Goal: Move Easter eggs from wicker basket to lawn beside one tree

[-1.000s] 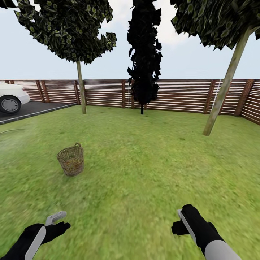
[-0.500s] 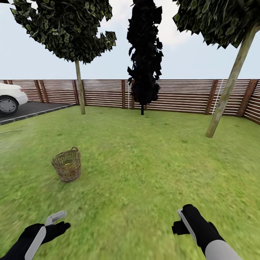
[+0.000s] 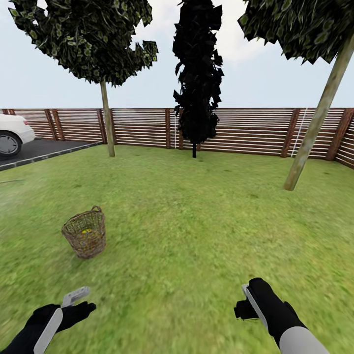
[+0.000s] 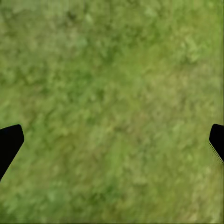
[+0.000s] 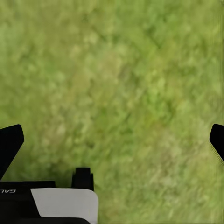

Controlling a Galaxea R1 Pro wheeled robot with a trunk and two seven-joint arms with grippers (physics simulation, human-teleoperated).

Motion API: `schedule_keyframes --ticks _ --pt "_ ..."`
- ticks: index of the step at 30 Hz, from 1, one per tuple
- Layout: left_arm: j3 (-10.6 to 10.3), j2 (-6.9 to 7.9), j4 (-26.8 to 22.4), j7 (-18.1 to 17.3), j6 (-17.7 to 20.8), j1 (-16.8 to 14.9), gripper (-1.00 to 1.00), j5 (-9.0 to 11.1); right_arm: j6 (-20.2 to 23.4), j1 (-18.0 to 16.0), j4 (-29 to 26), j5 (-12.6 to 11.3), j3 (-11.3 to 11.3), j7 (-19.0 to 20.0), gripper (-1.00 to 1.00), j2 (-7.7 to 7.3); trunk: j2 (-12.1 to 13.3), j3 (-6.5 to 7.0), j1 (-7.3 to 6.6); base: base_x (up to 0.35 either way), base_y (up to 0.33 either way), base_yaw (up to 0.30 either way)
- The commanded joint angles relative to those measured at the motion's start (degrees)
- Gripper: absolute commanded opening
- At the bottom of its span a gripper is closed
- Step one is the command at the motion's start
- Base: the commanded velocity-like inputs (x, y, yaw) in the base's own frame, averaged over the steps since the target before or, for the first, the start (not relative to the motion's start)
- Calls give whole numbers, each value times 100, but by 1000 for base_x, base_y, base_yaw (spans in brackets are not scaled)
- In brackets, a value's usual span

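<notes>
The brown wicker basket stands on the lawn ahead and to the left. A bit of yellow egg shows through its mouth; how many eggs lie inside I cannot tell. My left gripper hangs low at the near left, open and empty, well short of the basket. My right gripper is open and empty at the near right. In both wrist views the fingertips stand wide apart over bare grass. A tree with a pale trunk rises at the far right, another at the far left.
A slatted wooden fence closes the back of the garden. A black-leaved thin tree stands before it in the middle. At the far left, a white car is parked on the dark driveway.
The whole view has shifted as the robot rolls on: the basket now sits nearer and further left, with yellow showing inside. Both grippers keep the same pose.
</notes>
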Motion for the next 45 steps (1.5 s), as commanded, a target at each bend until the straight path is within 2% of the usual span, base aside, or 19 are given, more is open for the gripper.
schedule_keyframes --ticks 1,15,26,34,45 --pt "6 0 -7 24 28 -3 100 46 27 -3 -7 33 26 9 100 -6 -3 -6 3 330 0 0" --pt "6 -9 2 33 28 -3 100 42 18 -3 -77 31 -18 4 100 -68 -3 -8 3 330 0 184" --pt "6 -21 2 33 33 -3 100 42 18 -3 -78 25 -19 4 100 -68 -3 -9 3 330 0 10" --pt "6 -131 3 -11 60 -3 100 42 18 -3 -78 25 -19 4 100 -68 -3 -9 3 330 0 0" --pt "5 -141 2 -12 62 -3 100 42 18 -3 -78 27 -15 4 100 -68 -3 -9 3 330 0 0"
